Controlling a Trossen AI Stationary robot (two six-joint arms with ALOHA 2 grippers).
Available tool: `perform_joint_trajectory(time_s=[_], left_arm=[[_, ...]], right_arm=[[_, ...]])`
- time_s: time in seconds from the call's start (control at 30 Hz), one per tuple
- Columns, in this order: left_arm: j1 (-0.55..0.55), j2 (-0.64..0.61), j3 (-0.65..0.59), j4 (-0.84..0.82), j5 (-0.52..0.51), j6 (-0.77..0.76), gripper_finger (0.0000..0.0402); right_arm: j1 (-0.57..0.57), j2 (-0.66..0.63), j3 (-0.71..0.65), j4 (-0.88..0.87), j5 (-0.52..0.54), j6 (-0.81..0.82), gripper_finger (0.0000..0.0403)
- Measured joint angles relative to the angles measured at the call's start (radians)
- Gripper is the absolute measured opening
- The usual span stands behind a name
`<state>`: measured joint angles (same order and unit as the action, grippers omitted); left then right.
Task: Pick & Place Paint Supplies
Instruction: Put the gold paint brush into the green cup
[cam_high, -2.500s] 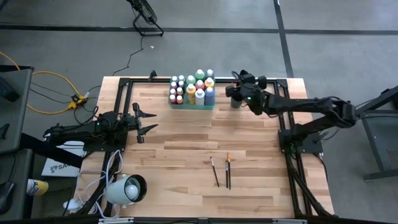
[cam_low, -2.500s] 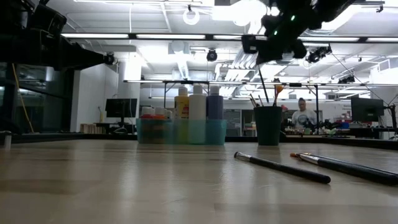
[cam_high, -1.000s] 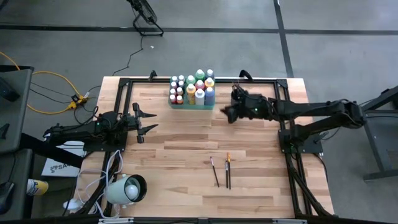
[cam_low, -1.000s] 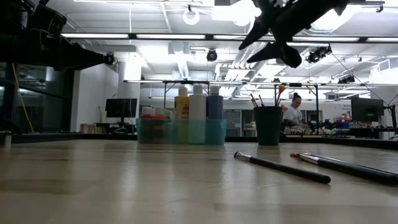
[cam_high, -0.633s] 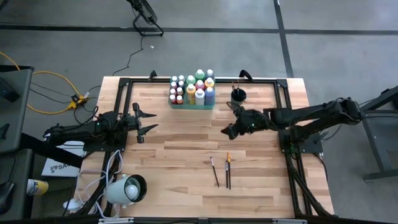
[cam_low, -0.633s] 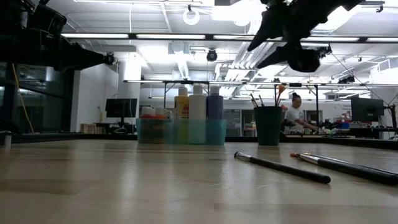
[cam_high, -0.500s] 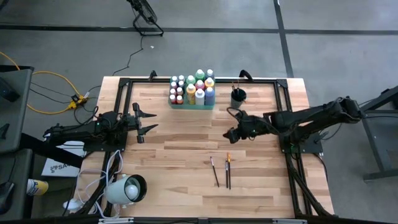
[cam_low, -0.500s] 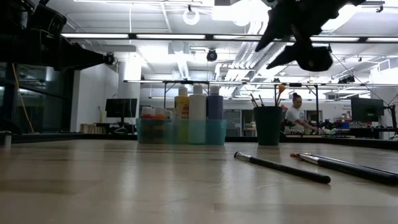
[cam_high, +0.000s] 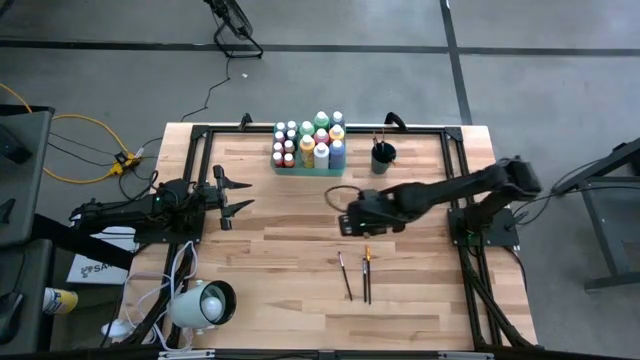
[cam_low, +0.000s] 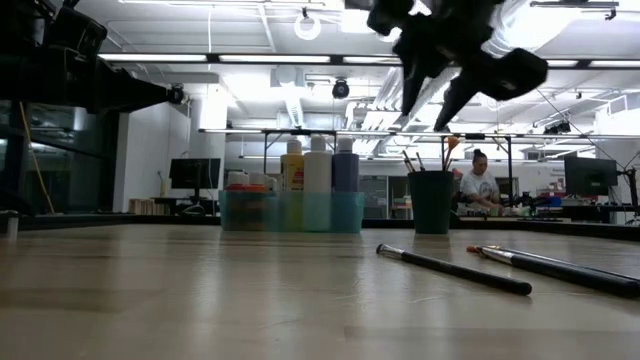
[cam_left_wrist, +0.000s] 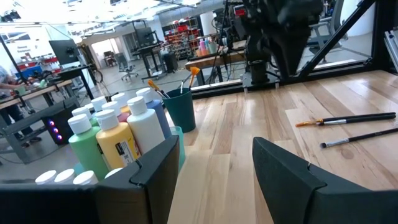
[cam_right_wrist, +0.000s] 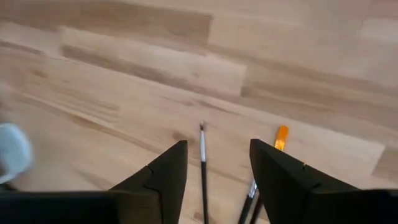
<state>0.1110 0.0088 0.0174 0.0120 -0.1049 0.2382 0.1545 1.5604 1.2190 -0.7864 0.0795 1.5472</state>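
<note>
Loose thin paintbrushes (cam_high: 356, 276) lie flat on the wood at the table's middle, toward the near edge; one has an orange end (cam_right_wrist: 281, 134). Paint bottles (cam_high: 310, 146) stand in a translucent green tray (cam_low: 292, 212) at the far edge, beside a dark cup (cam_high: 381, 155) holding more brushes. My right gripper (cam_high: 349, 216) hangs open above the table, pointing steeply down, just far of the loose brushes (cam_right_wrist: 203, 163) and well clear of them (cam_low: 428, 106). My left gripper (cam_high: 236, 195) waits open and level at the table's left (cam_left_wrist: 214, 177).
A black frame (cam_high: 205, 128) runs along the table's far, left and right sides. A white lamp-like object (cam_high: 205, 304) sits at the near left corner. Bare wood lies between the tray and the loose brushes. A person (cam_low: 484, 180) is in the room beyond the table.
My right gripper has left the spot beside the dark cup and swung toward the near edge and the table's middle, sinking markedly. It has tipped from nearly level to steeply downward and rolled about its own line. The brush it held now stands loose in the cup; nothing else on the table has moved.
</note>
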Motion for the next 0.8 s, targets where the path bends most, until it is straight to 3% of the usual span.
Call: perform_joint_trajectory(time_s=[0.27,0.53,0.8], left_arm=[[0.000,0.000,0.000,0.000,0.000,0.000,0.0198],[0.000,0.000,0.000,0.000,0.000,0.000,0.0198],[0.000,0.000,0.000,0.000,0.000,0.000,0.0198]], right_arm=[[-0.011,0.248,0.206,-0.199,-0.167,0.004,0.0131],[-0.030,0.377,0.212,-0.249,-0.187,0.031,0.0121],[-0.055,0.395,0.168,-0.262,-0.179,0.030,0.0121]])
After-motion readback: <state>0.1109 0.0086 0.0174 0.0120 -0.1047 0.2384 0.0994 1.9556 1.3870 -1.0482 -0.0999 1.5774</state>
